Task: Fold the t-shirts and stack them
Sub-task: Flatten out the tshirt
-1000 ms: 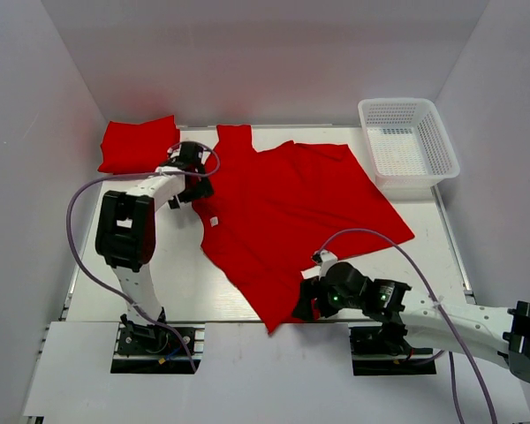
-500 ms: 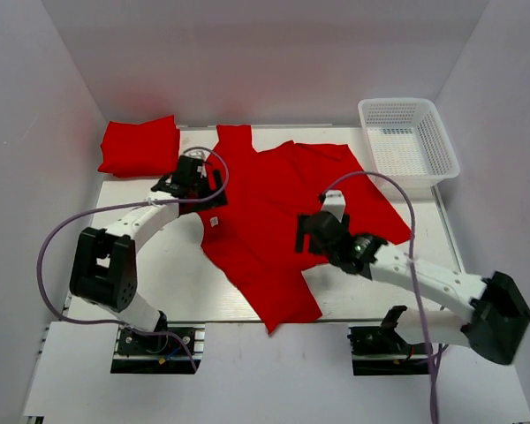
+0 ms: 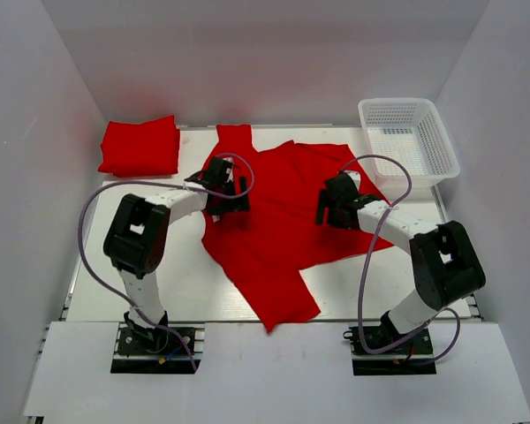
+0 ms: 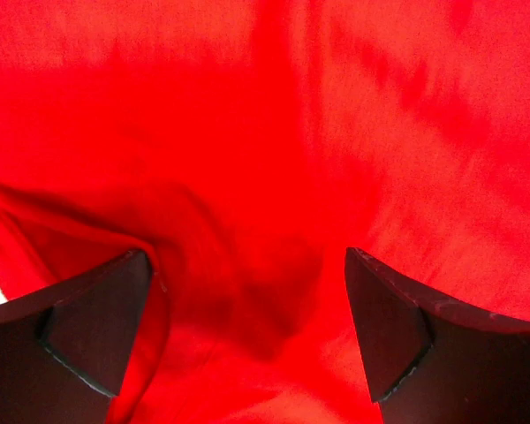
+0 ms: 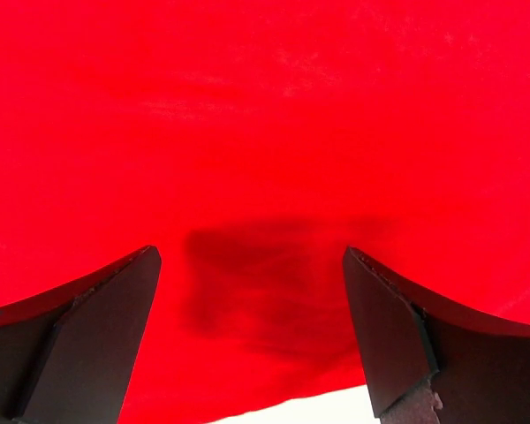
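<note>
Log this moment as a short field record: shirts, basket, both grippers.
spread t-shirt: unfolded, creased, across the middle of the table
folded t-shirt: far left corner, apart from the spread one
basket: white mesh, far right corner, looks empty
left gripper: fingers open, over the spread t-shirt's left part
right gripper: fingers open, over its right part
progress: spread t-shirt not yet folded

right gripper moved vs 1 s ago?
Yes. The right gripper went from the near edge of the table away toward the white basket; it now hangs open over the spread t-shirt.
</note>
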Tool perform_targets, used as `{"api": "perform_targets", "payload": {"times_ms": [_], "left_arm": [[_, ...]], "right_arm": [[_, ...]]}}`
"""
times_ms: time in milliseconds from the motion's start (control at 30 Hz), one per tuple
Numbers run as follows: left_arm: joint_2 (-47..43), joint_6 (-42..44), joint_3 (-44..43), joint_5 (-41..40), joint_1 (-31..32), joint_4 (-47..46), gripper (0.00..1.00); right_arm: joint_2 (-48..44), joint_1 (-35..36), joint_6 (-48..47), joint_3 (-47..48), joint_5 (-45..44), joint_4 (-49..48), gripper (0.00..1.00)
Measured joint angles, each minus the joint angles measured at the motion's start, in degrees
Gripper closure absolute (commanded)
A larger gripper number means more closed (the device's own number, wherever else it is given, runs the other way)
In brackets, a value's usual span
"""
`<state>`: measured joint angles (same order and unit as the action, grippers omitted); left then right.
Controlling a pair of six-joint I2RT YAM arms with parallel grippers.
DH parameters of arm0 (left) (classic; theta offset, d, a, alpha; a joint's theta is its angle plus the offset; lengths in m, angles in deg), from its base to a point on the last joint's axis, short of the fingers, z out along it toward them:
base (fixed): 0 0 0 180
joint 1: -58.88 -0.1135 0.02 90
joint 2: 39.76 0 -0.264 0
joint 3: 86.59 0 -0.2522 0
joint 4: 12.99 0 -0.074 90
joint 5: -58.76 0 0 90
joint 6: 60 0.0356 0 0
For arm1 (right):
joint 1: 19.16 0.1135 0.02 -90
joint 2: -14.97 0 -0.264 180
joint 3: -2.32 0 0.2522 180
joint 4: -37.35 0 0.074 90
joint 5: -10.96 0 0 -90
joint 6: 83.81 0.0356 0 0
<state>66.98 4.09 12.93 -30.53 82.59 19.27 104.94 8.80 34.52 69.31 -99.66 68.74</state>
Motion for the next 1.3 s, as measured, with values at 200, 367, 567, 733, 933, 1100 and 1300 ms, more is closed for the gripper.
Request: {"api": "perform_targets", "payload": {"times_ms": [200,367,567,733,933,1100,1300], "left_arm": [[8.13,-0.04,-10.75,-3.98,-1.14,1.86,0.00],[16.04,1.33,-22.82,-7.91,-4.26,5.84,0.00],[29.86,4.33,-45.42,-9.79,-9.57,12.94,0.00],[34.51,5.81,-53.53,-7.96,-13.44,14.58,0.00],[33.18,6.93,-52.37,-6.67,-14.97,16.59,0.00],[22.99,6.88,-41.48,-7.48,-14.08,20.09,0.00],[-11.34,3.17,-8.24,-5.40,-11.47,15.93,0.00]], "right_arm": [[2.36,-3.67,-1.84,-0.26,4.48,-0.66,0.10],[3.87,-4.68,-3.96,-0.28,9.27,-1.09,0.10],[5.27,-4.20,-5.70,0.28,18.56,-3.65,0.10],[7.80,-2.64,-6.01,1.53,25.31,-10.01,0.10],[6.67,-0.17,-7.23,1.46,27.39,-12.96,0.10],[-4.55,-0.48,-7.78,0.66,23.98,-13.31,0.10],[-21.29,-0.81,-4.98,-6.43,16.31,-12.96,0.10]]}}
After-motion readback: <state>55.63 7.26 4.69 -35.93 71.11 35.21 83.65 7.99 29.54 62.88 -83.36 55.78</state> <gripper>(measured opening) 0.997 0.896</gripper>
